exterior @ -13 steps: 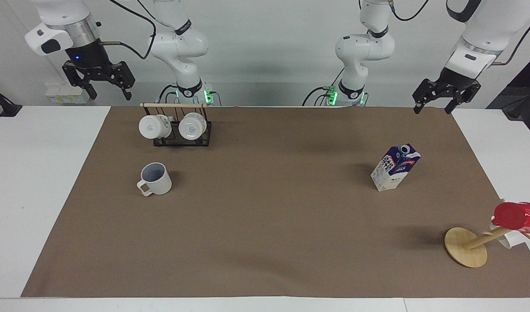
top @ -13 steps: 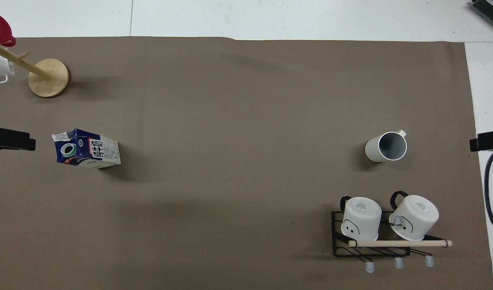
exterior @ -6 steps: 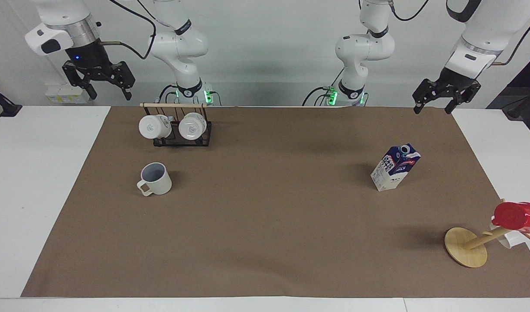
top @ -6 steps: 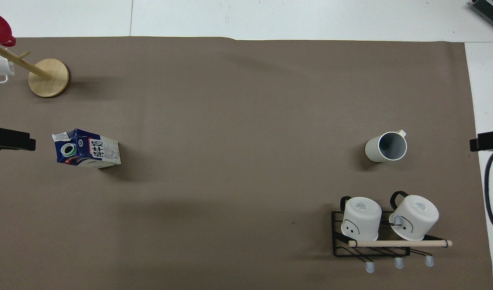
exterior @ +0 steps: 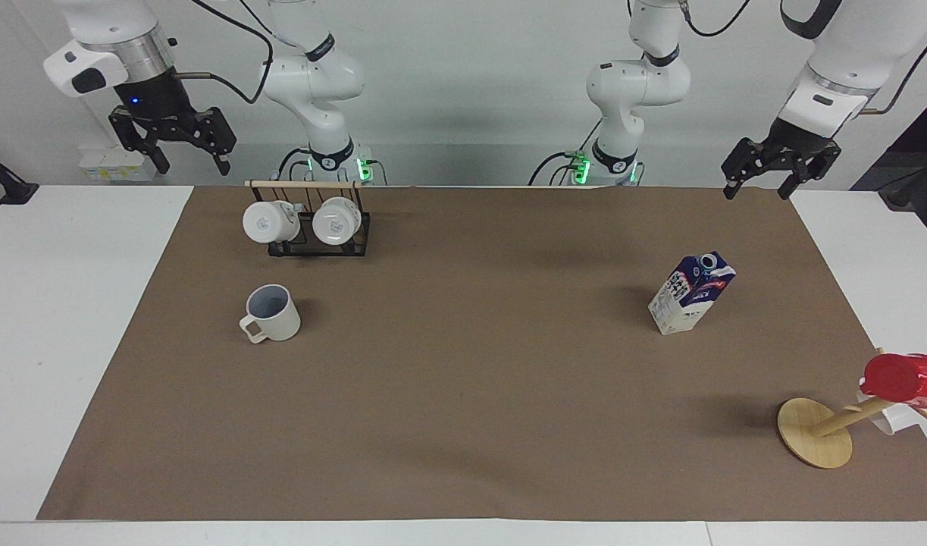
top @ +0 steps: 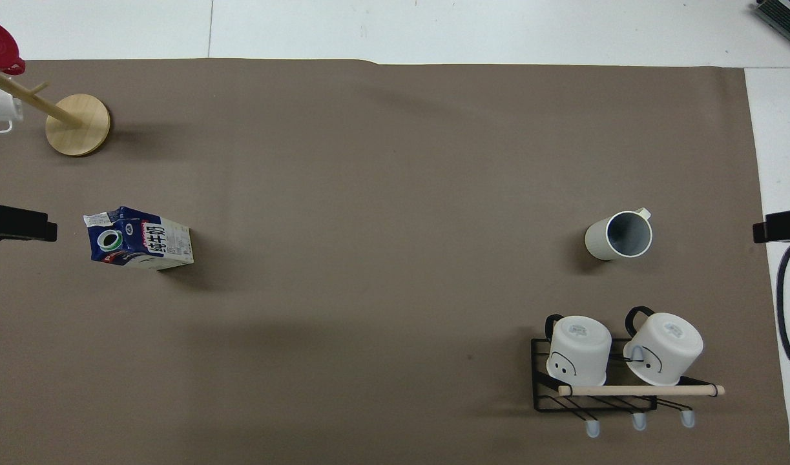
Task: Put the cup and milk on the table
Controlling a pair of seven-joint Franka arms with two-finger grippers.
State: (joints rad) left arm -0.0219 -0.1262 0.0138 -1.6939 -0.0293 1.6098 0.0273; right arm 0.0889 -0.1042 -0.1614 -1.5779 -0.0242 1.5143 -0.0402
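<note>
Brown paper sheet (exterior: 463,425) covers most of the white table (exterior: 61,318), and nothing on it has shifted since the earlier frames; both arms hang where they were a second ago.

In the facing view the right gripper (exterior: 173,144) waits at the upper left of the frame, over the table's edge nearest the robots, fingers spread and empty. The left gripper (exterior: 778,171) waits at the upper right, likewise spread and holding nothing.

A black wire rack (exterior: 319,243) with a wooden rail stands left of centre near the top, carrying two white mugs (exterior: 334,221). At the lower right a wooden mug tree (exterior: 815,432) bears a red cup (exterior: 904,378).

The milk (exterior: 690,294) stands upright on the sheet at centre right, long axis vertical, its gable and grey cap on top; in the overhead view (top: 139,238) it sits at the middle left.

The cup (exterior: 272,312) stands upright at centre left, mouth up, just below the rack in the frame, its handle pointing toward the lower left; the overhead view (top: 619,235) shows it at the middle right.
</note>
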